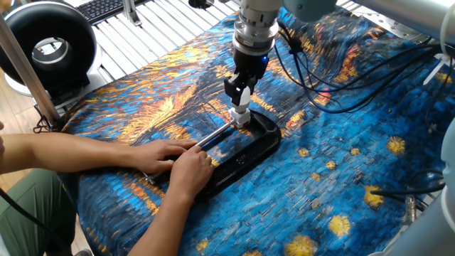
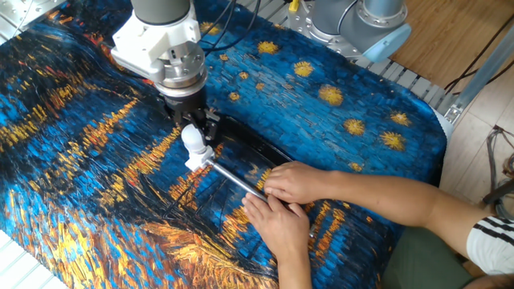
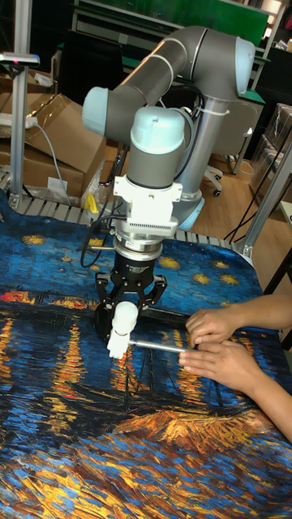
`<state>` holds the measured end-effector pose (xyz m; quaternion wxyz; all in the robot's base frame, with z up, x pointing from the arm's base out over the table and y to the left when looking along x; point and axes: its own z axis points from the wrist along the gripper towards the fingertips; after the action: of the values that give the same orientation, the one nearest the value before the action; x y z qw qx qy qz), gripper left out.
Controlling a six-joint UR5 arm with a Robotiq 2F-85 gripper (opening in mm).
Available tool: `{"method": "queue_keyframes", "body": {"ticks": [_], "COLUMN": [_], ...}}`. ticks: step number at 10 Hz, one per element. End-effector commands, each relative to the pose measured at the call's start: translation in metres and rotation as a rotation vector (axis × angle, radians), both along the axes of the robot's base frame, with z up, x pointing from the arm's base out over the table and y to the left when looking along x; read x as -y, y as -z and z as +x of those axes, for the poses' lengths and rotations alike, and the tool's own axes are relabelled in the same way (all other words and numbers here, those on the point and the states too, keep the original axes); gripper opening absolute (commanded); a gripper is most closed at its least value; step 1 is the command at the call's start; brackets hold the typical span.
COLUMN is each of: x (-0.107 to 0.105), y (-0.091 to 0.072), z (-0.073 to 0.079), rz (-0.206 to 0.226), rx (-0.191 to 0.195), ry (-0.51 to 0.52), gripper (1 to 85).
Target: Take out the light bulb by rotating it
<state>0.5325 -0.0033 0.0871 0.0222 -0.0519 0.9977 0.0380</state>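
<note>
Gripping the light bulb [image 2: 192, 139], the claw [image 2: 193, 132] stands clenched near open cloth [image 2: 72, 185] beside it.

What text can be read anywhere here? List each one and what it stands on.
None can be read.
The keyboard at the top of one fixed view has keys too small to make out.
The arm, gripper, light bulb, clamp and cloth show no legible marks.
</note>
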Motion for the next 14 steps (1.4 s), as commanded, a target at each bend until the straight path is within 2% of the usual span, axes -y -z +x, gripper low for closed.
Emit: {"method": "queue_keyframes", "body": {"ticks": [1,3,5,7,8,10,11,13,14], "x": [-0.010,-0.010,-0.003,0.003,0.009,0.007,0.008,0.001,0.002], "y": [-0.005,-0.005,-0.002,-0.002,-0.002,-0.003,-0.003,-0.002,-0.001], "z": [0.009,0.011,0.012,0.016,0.021,0.022,0.023,0.024,0.027], "rz": [0.016,0.032,0.015,-0.024,-0.079,-0.118,-0.137,-0.128,-0.142], "rx": [0.030,0.056,0.078,0.101,0.120,0.140,0.147,0.171,0.187], "ry": [0.026,-0.078,-0.181,-0.276,-0.355,-0.502,-0.618,-0.810,-0.896], "gripper": [24.0,18.0,12.7,5.0,1.0,1.0,1.0,1.0,1.0]}}
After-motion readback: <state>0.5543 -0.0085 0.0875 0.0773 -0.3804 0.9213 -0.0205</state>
